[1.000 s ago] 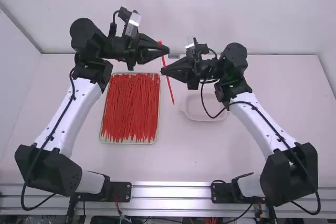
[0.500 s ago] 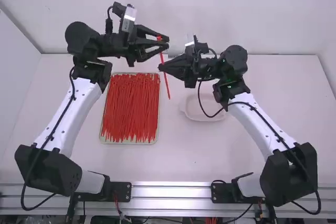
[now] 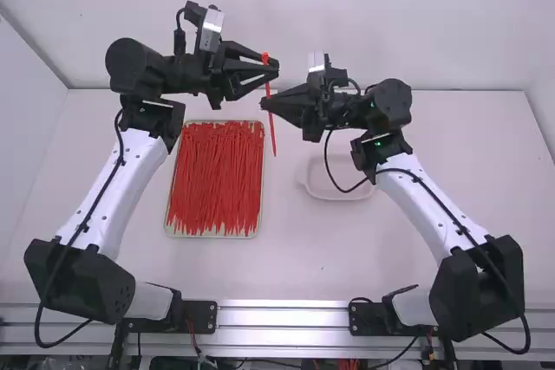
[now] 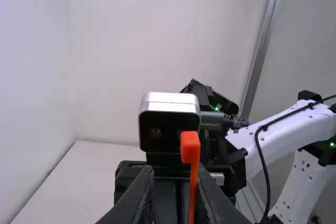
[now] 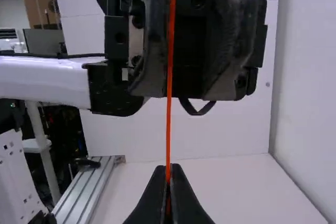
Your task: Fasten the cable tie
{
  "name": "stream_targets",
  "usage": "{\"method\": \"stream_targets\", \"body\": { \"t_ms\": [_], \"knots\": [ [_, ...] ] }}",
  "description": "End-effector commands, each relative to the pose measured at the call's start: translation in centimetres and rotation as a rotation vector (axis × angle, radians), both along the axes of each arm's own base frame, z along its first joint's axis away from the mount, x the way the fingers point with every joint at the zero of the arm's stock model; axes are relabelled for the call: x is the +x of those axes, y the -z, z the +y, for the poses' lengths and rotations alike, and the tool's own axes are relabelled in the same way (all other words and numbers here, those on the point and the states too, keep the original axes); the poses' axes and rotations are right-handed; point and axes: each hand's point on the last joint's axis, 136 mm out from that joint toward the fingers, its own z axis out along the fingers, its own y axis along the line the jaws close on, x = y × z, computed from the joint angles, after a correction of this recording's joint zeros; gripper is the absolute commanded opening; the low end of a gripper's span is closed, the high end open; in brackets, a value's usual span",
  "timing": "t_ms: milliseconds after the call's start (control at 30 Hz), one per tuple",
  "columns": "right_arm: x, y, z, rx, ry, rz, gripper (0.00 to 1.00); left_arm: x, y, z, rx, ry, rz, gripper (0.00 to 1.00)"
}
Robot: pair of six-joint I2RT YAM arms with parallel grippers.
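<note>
both arms are up off the table and meeting nose to nose over the far edge of the tray [image 3: 212, 236]. between them is one red cable tie [image 3: 271, 127], hanging near upright in the air, well above the spare ties [image 3: 217, 178] heaped in that tray.

the right gripper [image 3: 265, 103] is pinched tight on the strap partway down, and that reads as the anchor: it keeps the tie steady and vertical. the left gripper [image 3: 269, 74] sits at the top end by the head [image 4: 190, 146], its two fingers apart with the strap running through the gap. my read is that it's lined up to take the head rather than clamping it now. the tail dangles free below the right gripper, so no loop is formed yet and the fastening itself is all to come. the pale tub [image 3: 347, 195] waits on the table below the right arm, probably for finished ties.

the high view gives the layout: who is high, who is low, the tail free. the right wrist view adds the proof of grip, its own fingertips closed on the strap [image 5: 170, 119], and a face-on look at the left jaws standing wide on either side of it. the left wrist view offers the blocky head sitting just above its own fingers, something the overhead angle barely resolves.
</note>
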Motion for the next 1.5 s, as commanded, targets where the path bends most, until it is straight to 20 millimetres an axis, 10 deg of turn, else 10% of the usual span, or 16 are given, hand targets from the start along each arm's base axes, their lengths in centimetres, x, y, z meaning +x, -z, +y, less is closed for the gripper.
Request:
{"method": "stream_targets", "body": {
  "t_ms": [0, 967, 1467],
  "knots": [
    [-0.01, -0.88, -0.07, 0.010, 0.001, -0.020, 0.00, -0.33, -1.20, -0.03, -0.017, -0.010, -0.030, 0.19],
    [0.34, -0.68, -0.60, 0.001, 0.007, -0.015, 0.00, 0.14, -1.72, 0.08, -0.042, -0.043, -0.038, 0.21],
    [0.11, -0.57, -0.59, -0.005, -0.006, -0.020, 0.00, 0.00, -1.74, 0.05, -0.041, -0.038, -0.046, 0.02]
  ]
}}
